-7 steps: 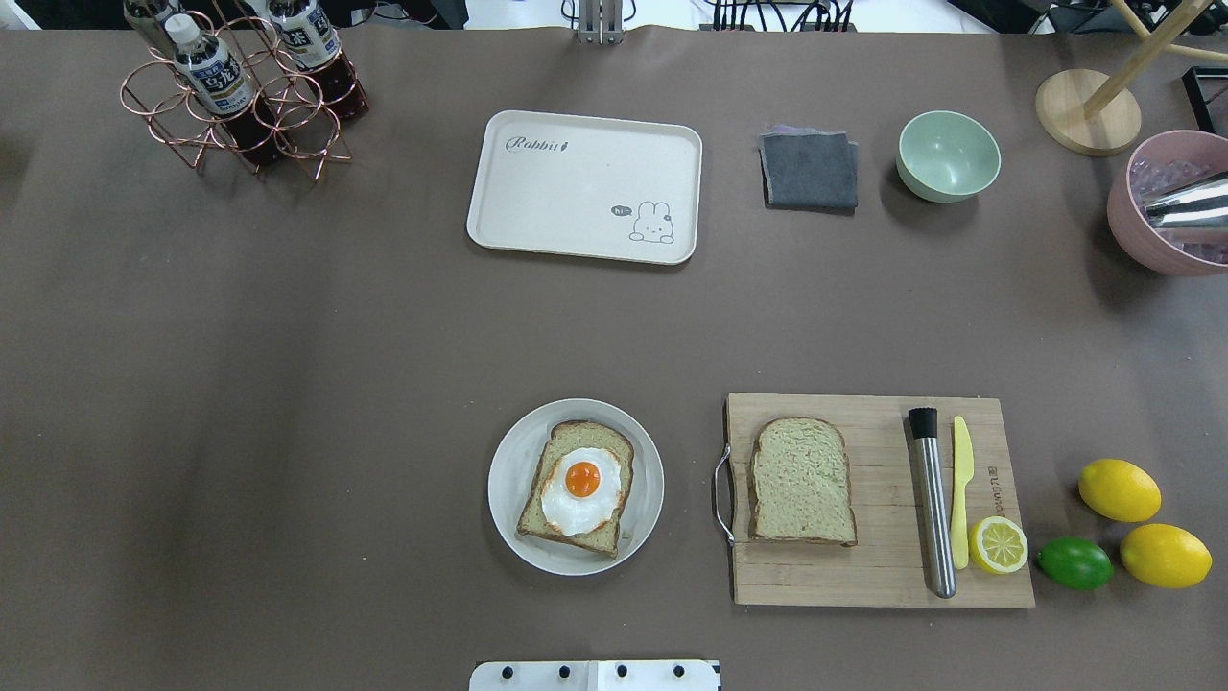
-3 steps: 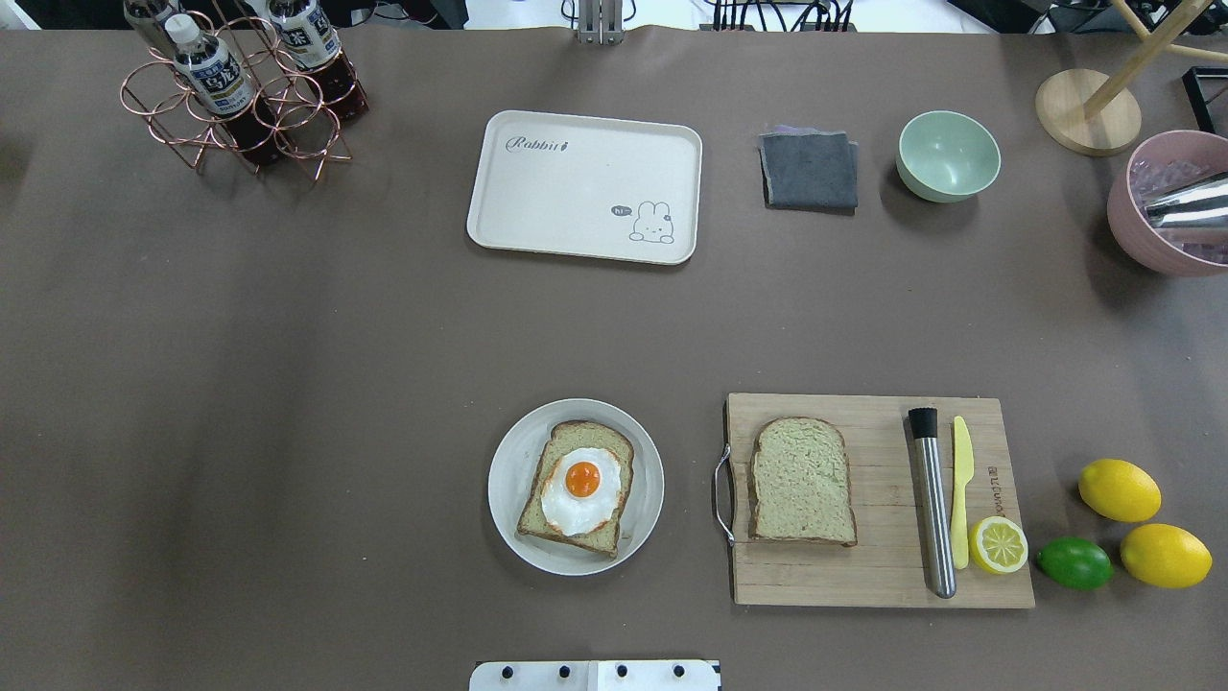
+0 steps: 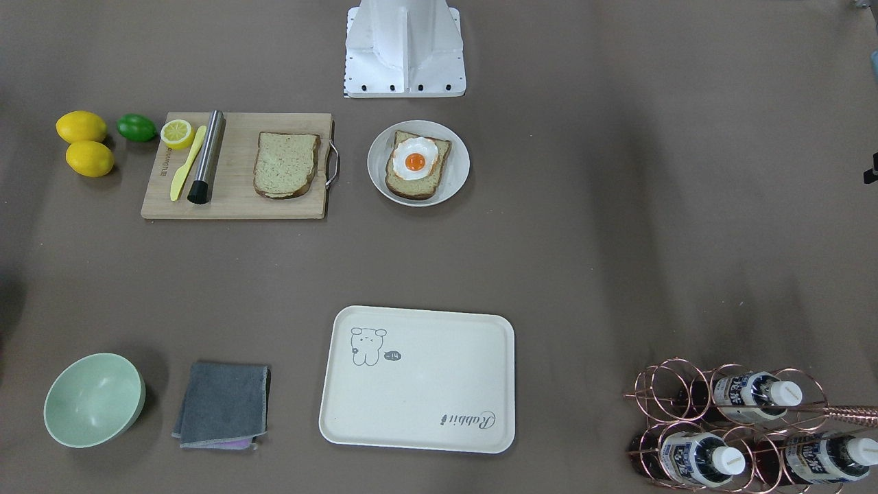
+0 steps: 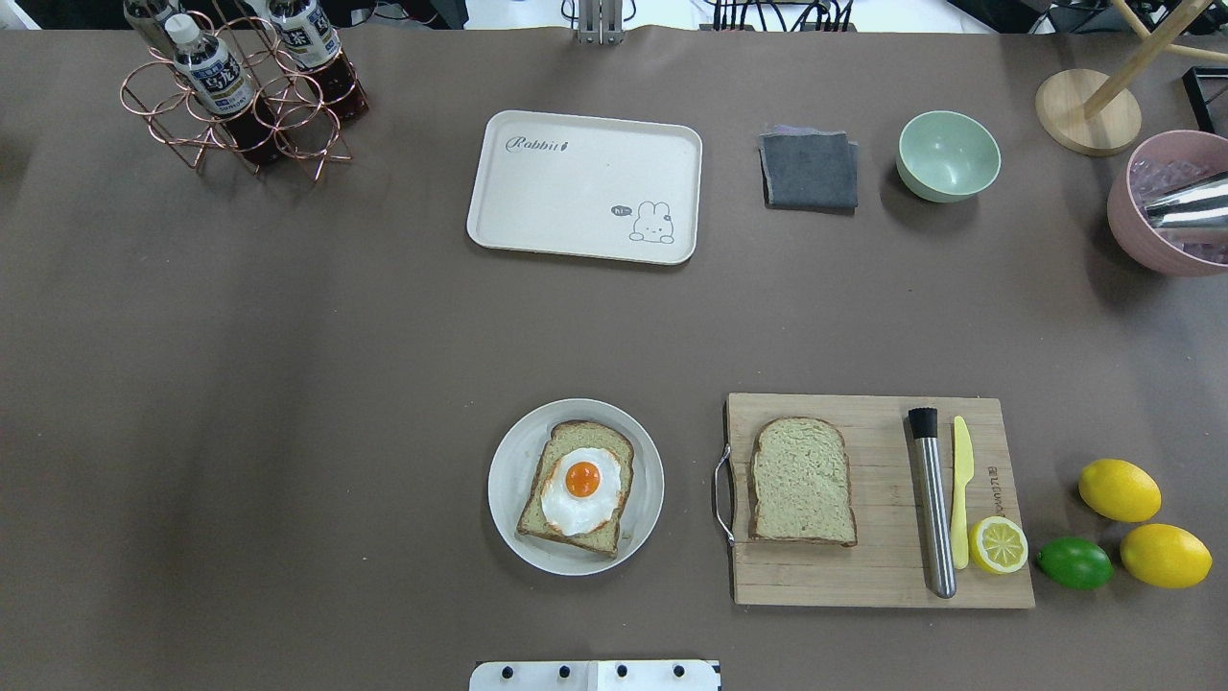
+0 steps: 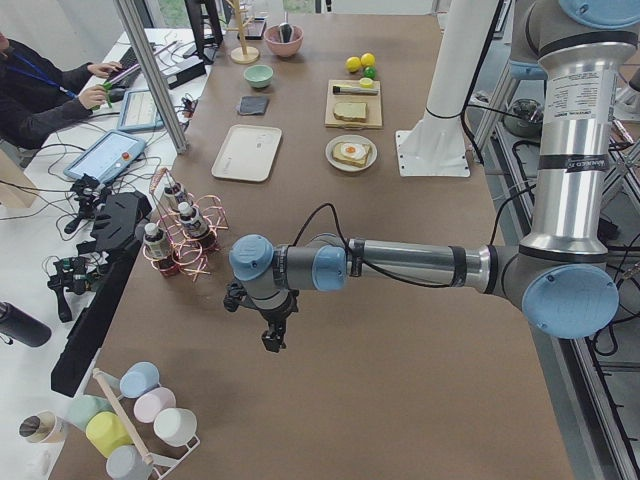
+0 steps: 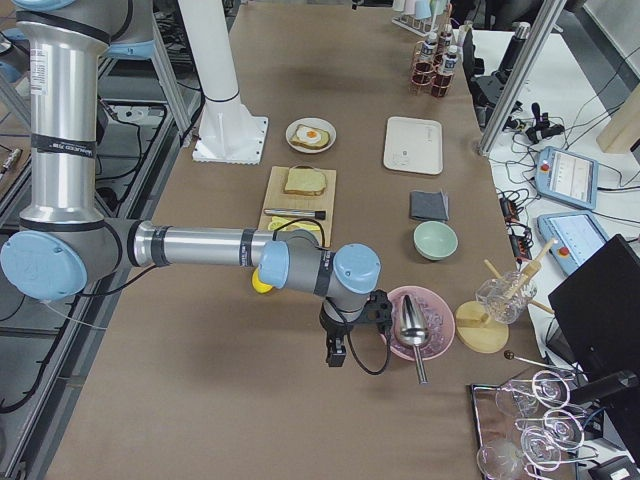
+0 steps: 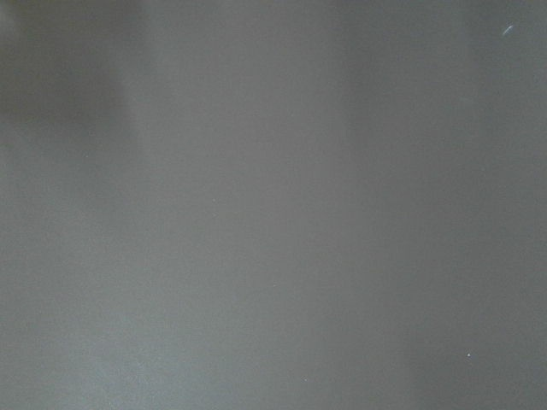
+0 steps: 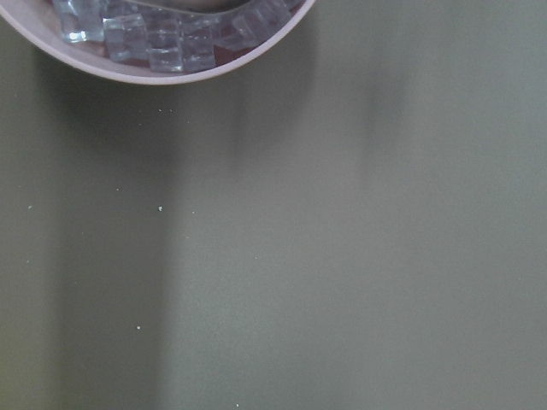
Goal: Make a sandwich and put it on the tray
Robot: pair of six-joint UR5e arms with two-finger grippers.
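One toast slice [image 4: 576,537] with a fried egg [image 4: 580,488] on it lies on a round grey-white plate [image 4: 508,480] at the front centre. The other toast slice [image 4: 801,480] lies on the wooden cutting board [image 4: 863,576]. The cream tray [image 4: 576,182] stands bare at the back centre. My left gripper [image 5: 272,335] hangs far to my left near the bottle rack, and shows only in the exterior left view. My right gripper [image 6: 335,352] hangs far to my right next to a pink bowl. I cannot tell whether either is open or shut.
On the board lie a metal muddler [image 4: 932,509], a yellow knife [image 4: 960,499] and a lemon half [image 4: 998,544]. Lemons [image 4: 1119,489] and a lime [image 4: 1074,562] lie to its right. A bottle rack [image 4: 240,96], grey cloth [image 4: 811,171], green bowl [image 4: 948,154] and pink ice bowl [image 4: 1137,230] line the back.
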